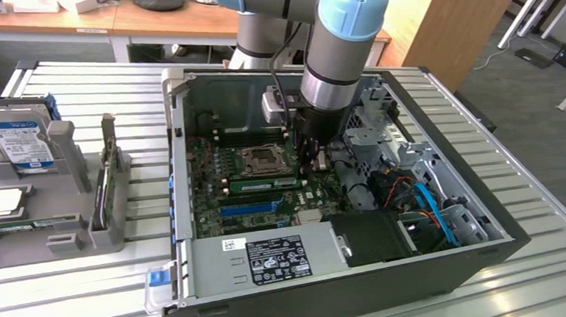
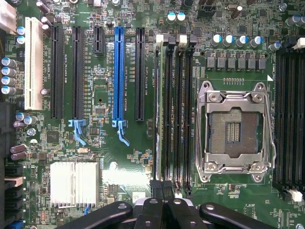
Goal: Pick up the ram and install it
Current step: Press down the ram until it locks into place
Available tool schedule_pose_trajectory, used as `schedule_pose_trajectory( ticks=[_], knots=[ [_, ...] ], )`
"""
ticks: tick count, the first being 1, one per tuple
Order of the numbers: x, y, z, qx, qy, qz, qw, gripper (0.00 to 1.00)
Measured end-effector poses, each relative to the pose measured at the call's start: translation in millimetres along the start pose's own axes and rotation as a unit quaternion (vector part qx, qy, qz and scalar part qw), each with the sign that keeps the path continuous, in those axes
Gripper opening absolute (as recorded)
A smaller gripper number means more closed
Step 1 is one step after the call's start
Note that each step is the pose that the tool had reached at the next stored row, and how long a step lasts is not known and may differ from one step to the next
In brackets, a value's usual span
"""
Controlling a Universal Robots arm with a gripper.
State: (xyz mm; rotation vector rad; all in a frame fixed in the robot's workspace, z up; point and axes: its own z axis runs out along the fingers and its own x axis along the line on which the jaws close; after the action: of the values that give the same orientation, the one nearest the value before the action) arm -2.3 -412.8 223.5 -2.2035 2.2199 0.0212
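The ram (image 1: 260, 181) is a slim green strip standing on edge in a memory slot beside the CPU socket (image 1: 262, 160), inside the open computer case (image 1: 300, 268). In the wrist view the ram (image 2: 157, 119) shows edge-on as a thin line along the black slots. My gripper (image 1: 308, 155) reaches down into the case over the ram's end toward the exterior view's right. Seen from the wrist, the gripper (image 2: 162, 187) has its black fingers (image 2: 167, 191) pressed together just above that end of the slot. I cannot tell whether they touch the ram.
The blue expansion slot (image 2: 118, 71) and black slots lie beside the memory slots, and a heatsink (image 2: 74, 183) is near the fingers. Drive-bay metal and blue cables (image 1: 429, 201) crowd the case at the exterior view's right. A grey holder with a hard drive (image 1: 22, 145) stands outside the case.
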Motion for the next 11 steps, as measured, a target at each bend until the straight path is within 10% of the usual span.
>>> schedule_pose_trajectory(
  ticks=[11],
  knots=[
    [0.0,0.0,0.5,0.0000,-0.0001,0.000,1.0000,0.10]
  ],
)
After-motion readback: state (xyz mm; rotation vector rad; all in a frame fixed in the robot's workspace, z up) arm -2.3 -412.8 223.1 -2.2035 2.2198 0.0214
